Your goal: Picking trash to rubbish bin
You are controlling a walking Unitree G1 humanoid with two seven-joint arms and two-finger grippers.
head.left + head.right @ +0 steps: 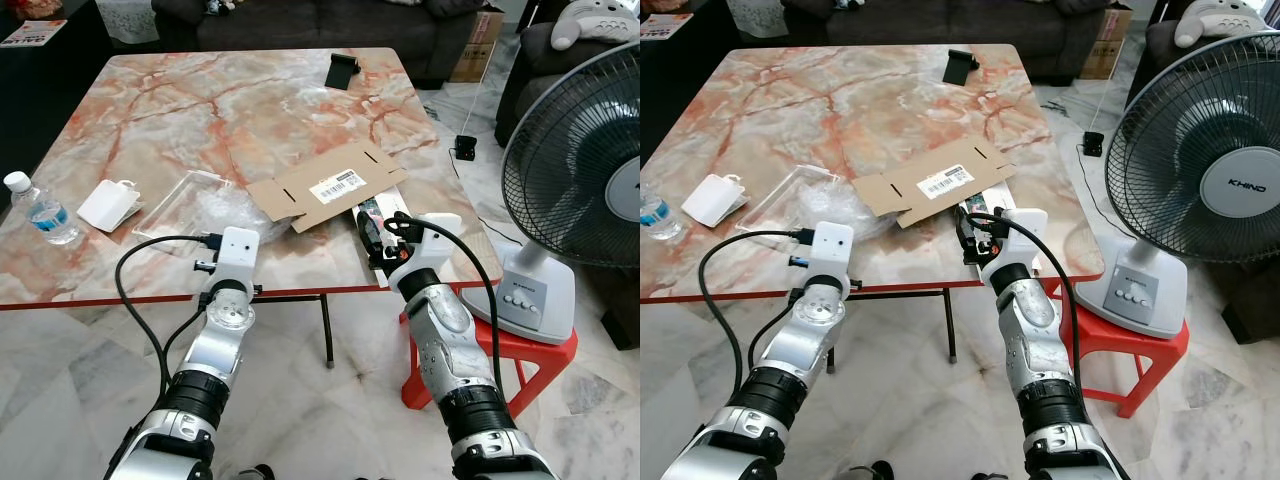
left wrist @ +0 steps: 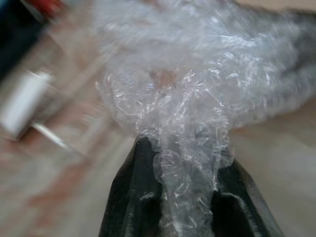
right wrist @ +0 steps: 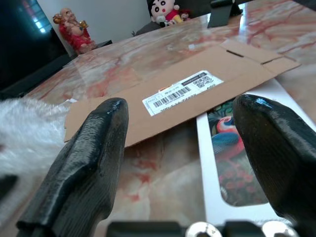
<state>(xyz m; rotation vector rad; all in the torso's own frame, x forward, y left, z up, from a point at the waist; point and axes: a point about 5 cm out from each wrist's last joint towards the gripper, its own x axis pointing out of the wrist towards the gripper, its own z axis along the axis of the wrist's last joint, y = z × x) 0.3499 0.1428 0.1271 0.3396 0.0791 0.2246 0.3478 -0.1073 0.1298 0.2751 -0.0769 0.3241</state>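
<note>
Cardboard (image 1: 328, 185), flattened and bearing a barcode label, lies near the front edge of the marble worktop (image 1: 200, 100) and serves as the landmark. Just to its left sits a crumpled wad of clear plastic wrap (image 2: 197, 98), and the left claw (image 2: 190, 197) is clamped on a twisted tail of it. A clear tray (image 1: 180, 205) lies beside the wrap, further left a white packet (image 1: 108, 205), and a water bottle (image 1: 40, 210) at the worktop's left edge. Tucked under the cardboard's right end is a white printed card (image 3: 232, 168); the right claw (image 3: 187, 148) hovers over it, fingers spread wide, holding nothing. A fan (image 1: 580, 190) stands to the right.
</note>
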